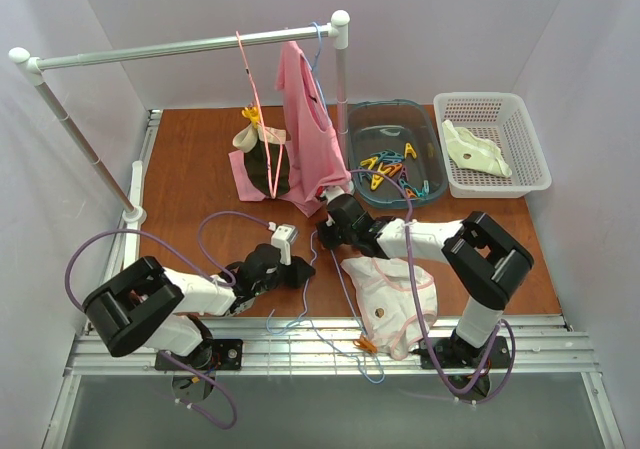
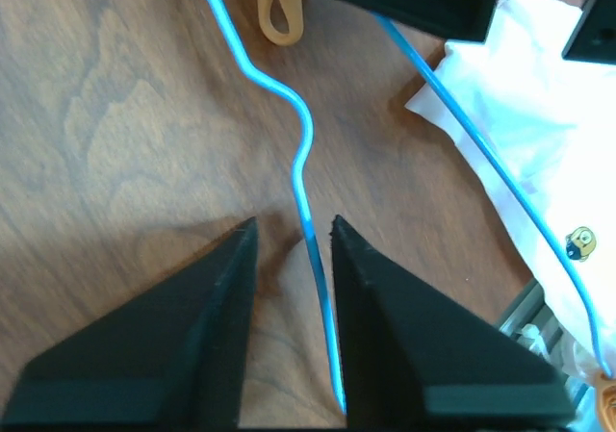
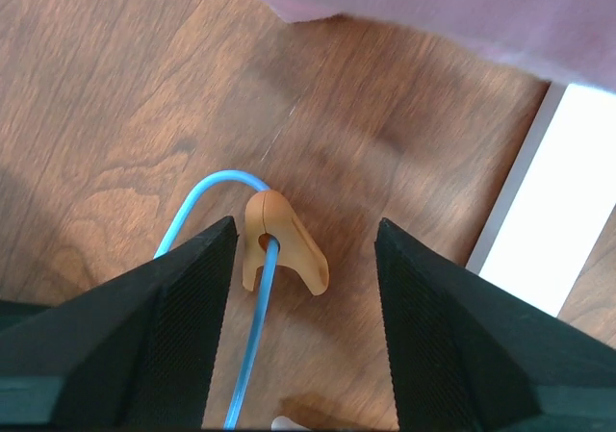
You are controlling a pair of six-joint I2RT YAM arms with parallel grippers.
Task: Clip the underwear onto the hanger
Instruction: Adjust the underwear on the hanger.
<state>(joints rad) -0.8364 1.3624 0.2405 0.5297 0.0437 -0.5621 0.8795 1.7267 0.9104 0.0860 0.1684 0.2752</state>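
The light-blue wire hanger [image 1: 350, 314] lies flat on the wooden table, and part of it runs over the underwear [image 1: 395, 304], pale fabric with pink edging near the front edge. My left gripper [image 1: 305, 272] is low over the hanger's shoulder. In the left wrist view the wire [image 2: 306, 163] runs between the left gripper's [image 2: 295, 222] narrowly parted jaws, against the right finger with a gap on the other side. My right gripper [image 3: 306, 222] is open around an orange clip [image 3: 281, 244] threaded on the hanger near its far corner. A second orange clip [image 1: 365, 345] sits at the front.
A white rail [image 1: 190, 47] crosses the back, carrying a pink garment [image 1: 305, 119] and a pink hanger [image 1: 262, 149] with dark underwear. A blue tub of coloured clips [image 1: 395, 159] and a white basket [image 1: 495, 144] holding a cream garment stand at back right.
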